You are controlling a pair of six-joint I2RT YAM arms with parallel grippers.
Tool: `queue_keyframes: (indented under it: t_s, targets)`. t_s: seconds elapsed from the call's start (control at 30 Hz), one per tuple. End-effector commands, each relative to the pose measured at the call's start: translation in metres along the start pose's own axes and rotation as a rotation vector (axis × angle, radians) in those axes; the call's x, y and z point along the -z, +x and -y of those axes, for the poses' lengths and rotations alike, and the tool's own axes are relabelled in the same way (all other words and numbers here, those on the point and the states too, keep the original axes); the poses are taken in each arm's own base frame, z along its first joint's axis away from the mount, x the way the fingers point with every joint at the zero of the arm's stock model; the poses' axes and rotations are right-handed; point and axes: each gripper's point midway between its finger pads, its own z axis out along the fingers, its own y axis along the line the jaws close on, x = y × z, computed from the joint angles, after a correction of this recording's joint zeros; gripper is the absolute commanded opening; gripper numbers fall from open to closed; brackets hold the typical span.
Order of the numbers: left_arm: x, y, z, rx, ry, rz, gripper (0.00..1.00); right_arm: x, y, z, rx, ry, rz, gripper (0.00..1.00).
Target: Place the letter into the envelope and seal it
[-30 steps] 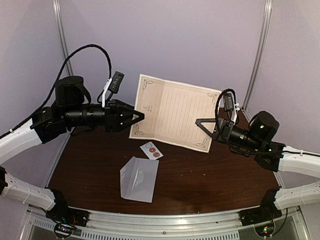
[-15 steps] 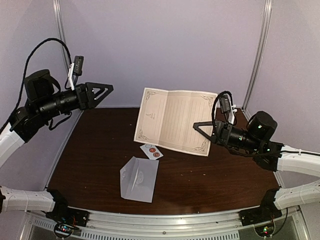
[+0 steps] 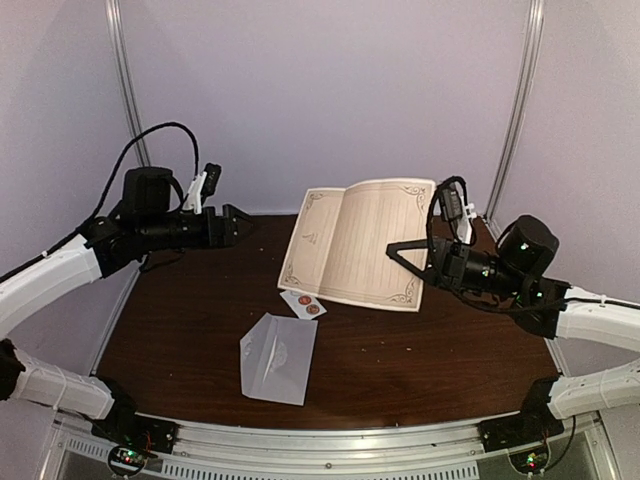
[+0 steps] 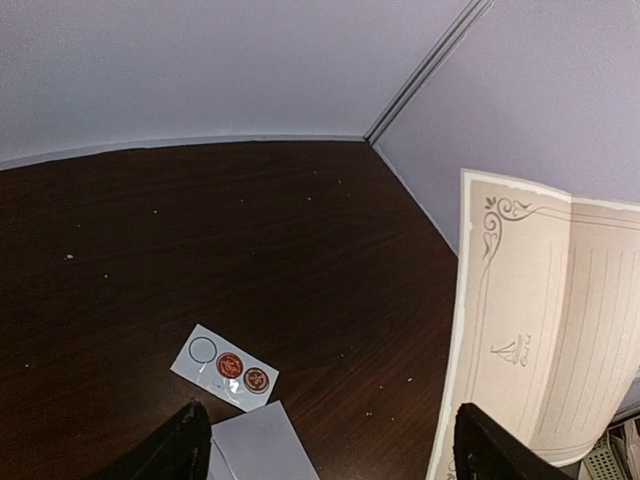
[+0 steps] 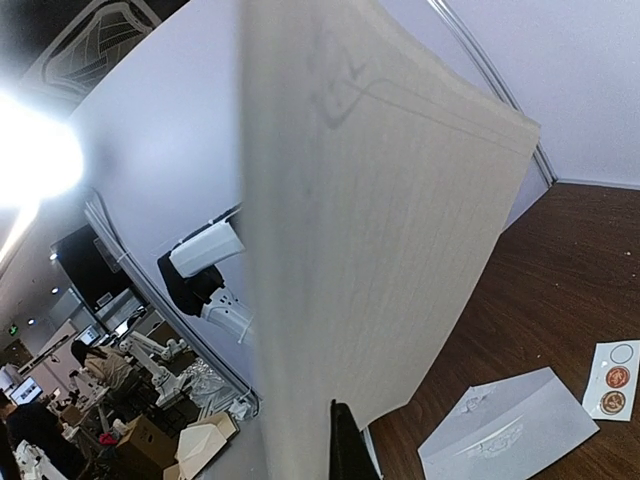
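While the right gripper pinches the raised letter at one o'clock and the left gripper gapes empty at ten, folding seems next, the envelope lying flat at seven.

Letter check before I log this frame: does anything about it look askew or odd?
Yes: the letter stands tilted and bent along its crease, held near its right edge by the right gripper instead of lying flat. The envelope and sticker strip lie flat nearby. No tear shows.

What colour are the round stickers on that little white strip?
Red-orange; two stickers sit beside an empty circle outline. Left wrist view shows them best.
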Motion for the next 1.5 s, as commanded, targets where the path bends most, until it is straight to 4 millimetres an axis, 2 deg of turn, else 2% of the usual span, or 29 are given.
queue_keyframes:
  t_s: [0.0,0.13,0.33,0.5,0.63,0.87,1.07,1.47]
  targets:
    - [-0.019,0.013,0.0,0.009,0.067,-0.037,0.85,-0.002,-0.011,-0.025,0.05,-0.072,-0.001,0.0]
    - [-0.035,0.032,-0.001,0.032,0.122,-0.096,0.85,-0.003,-0.013,-0.034,0.061,-0.094,-0.004,0.0]
    - [-0.04,0.041,0.033,-0.008,0.303,-0.117,0.85,-0.004,-0.012,-0.04,0.067,-0.117,-0.005,0.0]
    - [-0.022,0.039,0.074,-0.082,0.511,-0.084,0.85,-0.006,-0.011,-0.024,0.056,-0.044,0.006,0.0]
    - [-0.003,0.042,0.093,-0.101,0.633,-0.065,0.85,-0.007,-0.01,-0.018,0.048,-0.025,0.01,0.0]
    - [0.004,0.048,0.112,-0.106,0.71,-0.071,0.86,-0.012,-0.006,-0.023,0.037,-0.072,-0.014,0.0]
    - [0.01,0.042,0.132,-0.112,0.788,-0.043,0.86,-0.016,-0.001,-0.02,0.024,-0.075,-0.037,0.0]
    - [0.027,0.037,0.142,-0.132,0.82,-0.014,0.87,-0.012,-0.008,-0.02,0.042,-0.052,-0.005,0.0]
